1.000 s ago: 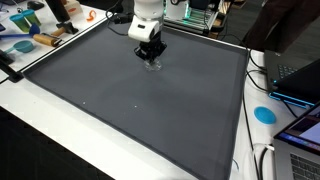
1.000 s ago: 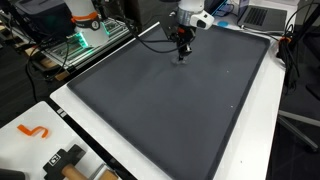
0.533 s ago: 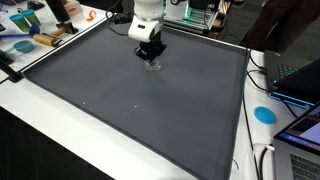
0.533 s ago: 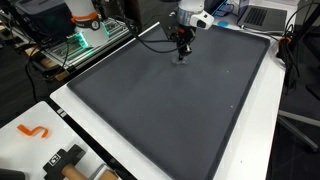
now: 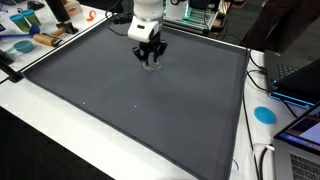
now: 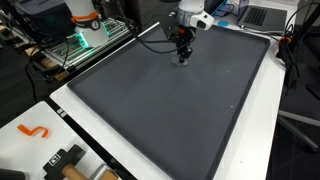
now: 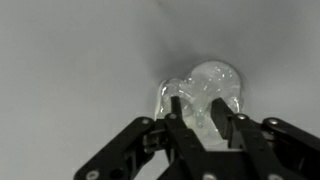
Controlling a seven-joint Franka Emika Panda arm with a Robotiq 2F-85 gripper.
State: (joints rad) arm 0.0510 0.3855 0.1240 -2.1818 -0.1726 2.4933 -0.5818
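**Hovering low over a clear lump, jaws a narrow way apart**

Starting at the left of the wrist view, the dark grey mat (image 7: 70, 60) runs smooth and matt up to the gripper (image 7: 208, 120). Its black, angular fingers (image 7: 178, 128) come in from the bottom edge. They stand a narrow gap apart, neither wide nor pressed together. The clear lump (image 7: 205, 85) sits right at the fingertips, partly between them and bulging out just beyond. It is transparent and glossy, with rounded lobes that catch bright highlights, and it looks like glass or clear plastic. Whether the pads touch it cannot be told.

In an exterior view, an orange hook-shaped piece (image 6: 35, 131) lies on the white table (image 6: 90, 140), well away from the gripper (image 6: 182, 55) and off the mat (image 6: 160, 110). The gripper points straight down at the mat, close to the mat's far edge.

In an exterior view from another side, the mat (image 5: 130, 110) shows as a flat square with a thin dark border. The gripper (image 5: 150, 60) hangs under a white wrist, and the clear lump (image 5: 152, 67) is a small glint directly beneath its tips, resting on the mat. A flat blue disc (image 5: 264, 114) lies off the mat, well apart from the gripper.
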